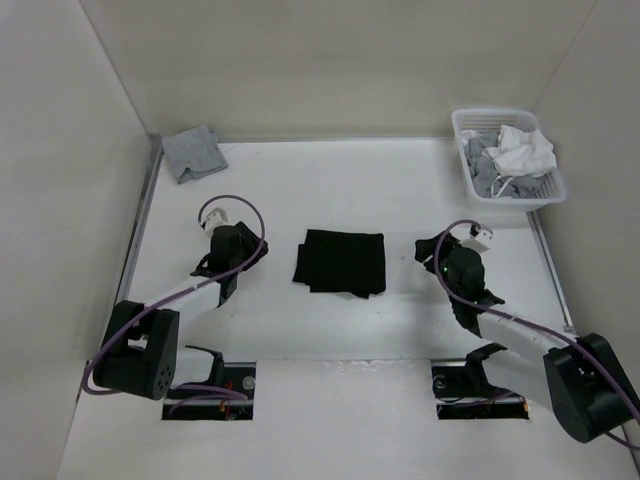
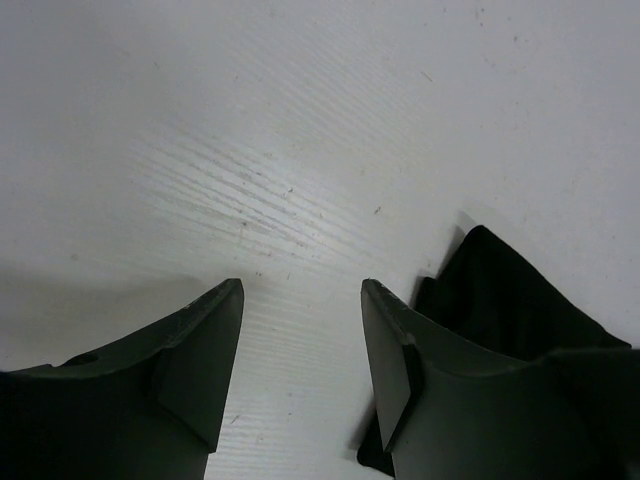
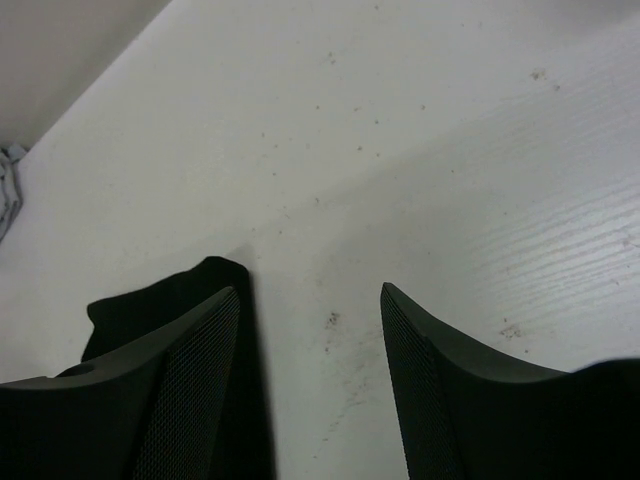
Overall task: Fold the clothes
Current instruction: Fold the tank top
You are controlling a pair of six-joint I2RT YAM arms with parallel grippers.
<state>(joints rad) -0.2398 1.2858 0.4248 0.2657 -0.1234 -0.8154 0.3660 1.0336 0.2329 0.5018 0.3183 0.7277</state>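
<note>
You have the black garment (image 1: 340, 262) lying folded into a flat rectangle at the middle of the white table (image 1: 400, 190), between the two arms and touching neither. Your left gripper (image 2: 302, 290) hangs over bare tabletop with its jaws spread wide and nothing between them; in its wrist view a corner of the black fabric shows at lower right, behind the right finger. Your right gripper (image 3: 310, 292) is equally wide apart and empty, with the fabric at lower left of its view. A small grey cloth (image 1: 193, 152) sits in the upper left corner. A white basket (image 1: 460, 125) at upper right holds white and grey garments (image 1: 520, 155).
</note>
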